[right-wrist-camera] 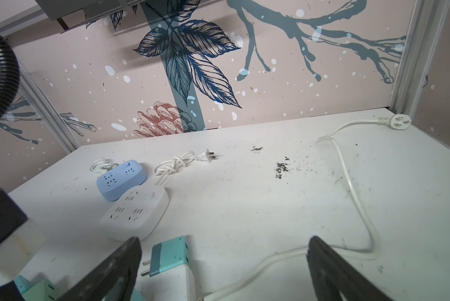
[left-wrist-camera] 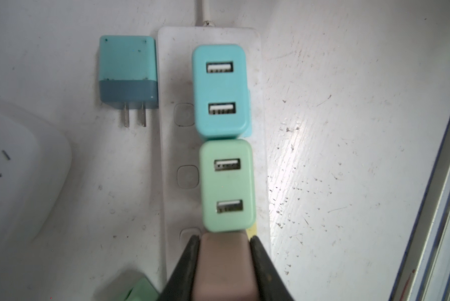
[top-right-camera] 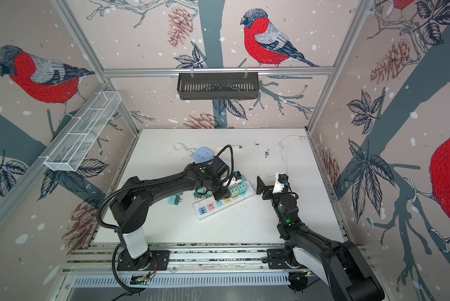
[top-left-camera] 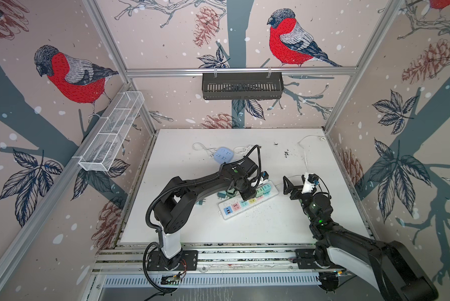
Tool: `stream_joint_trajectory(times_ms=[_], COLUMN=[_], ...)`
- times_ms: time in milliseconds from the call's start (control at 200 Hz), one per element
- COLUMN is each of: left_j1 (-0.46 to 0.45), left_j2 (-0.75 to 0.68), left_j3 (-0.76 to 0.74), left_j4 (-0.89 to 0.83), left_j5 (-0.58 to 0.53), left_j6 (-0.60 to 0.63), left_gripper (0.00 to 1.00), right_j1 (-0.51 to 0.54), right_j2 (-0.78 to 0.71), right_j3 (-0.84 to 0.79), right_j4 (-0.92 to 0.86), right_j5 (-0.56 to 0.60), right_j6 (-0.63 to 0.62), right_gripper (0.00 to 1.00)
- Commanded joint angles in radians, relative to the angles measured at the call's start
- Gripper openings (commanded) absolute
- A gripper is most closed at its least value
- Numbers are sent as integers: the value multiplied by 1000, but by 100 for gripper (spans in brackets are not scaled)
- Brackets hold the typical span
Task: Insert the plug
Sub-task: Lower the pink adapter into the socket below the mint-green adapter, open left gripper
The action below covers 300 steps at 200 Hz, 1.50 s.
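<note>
Left tool (left-wrist-camera: 224, 238) clamps a pinkish plug (left-wrist-camera: 224, 268) over the power strip (left-wrist-camera: 172, 65) (beside a mint charger (left-wrist-camera: 226, 185)) — right tool (top-left-camera: 287, 185), three o'clock of it, gapes wide.

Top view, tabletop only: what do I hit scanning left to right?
loose teal plug → power strip → right pincer, open → wall plug at the cord's end. The blue socket cube and the left pincer overlap the strip, so they are left out.

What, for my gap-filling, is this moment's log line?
left gripper: shut on pink plug at strip | right gripper: open | teal plug, green plug: seated
</note>
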Motion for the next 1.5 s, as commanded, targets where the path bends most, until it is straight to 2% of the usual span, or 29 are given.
stream_joint_trajectory(times_ms=[0,1231,1291,1321,1331,1336,1346,1351,1361,1496], left_j1=[-2,-41,-43,-45,-45,-45,-46,-46,-47,-54], left_j2=[9,108,106,101,97,96,93,92,88,36], left_j3=[10,64,66,63,61,60,59,58,57,29], left_j4=[-33,-70,-67,-64,-63,-62,-60,-59,-57,-35], left_j5=[5,-84,-102,-110,-112,-113,-115,-116,-117,-121], left_j6=[-2,-39,-38,-40,-40,-41,-41,-42,-41,-38], left_gripper=[0,2,9,17,29,40,78,89,96,98], right_j1=[0,0,0,0,-1,0,-1,-1,0,0], right_j2=[7,16,19,20,19,19,19,19,19,19], right_j3=[6,12,13,14,13,13,14,14,13,14], right_j4=[39,34,34,33,32,32,33,33,32,32], right_j5=[17,12,15,15,15,15,14,15,14,14], right_j6=[10,10,11,11,11,11,11,12,11,12], right_gripper=[100,100,100,100,100,100,100,100,100,100])
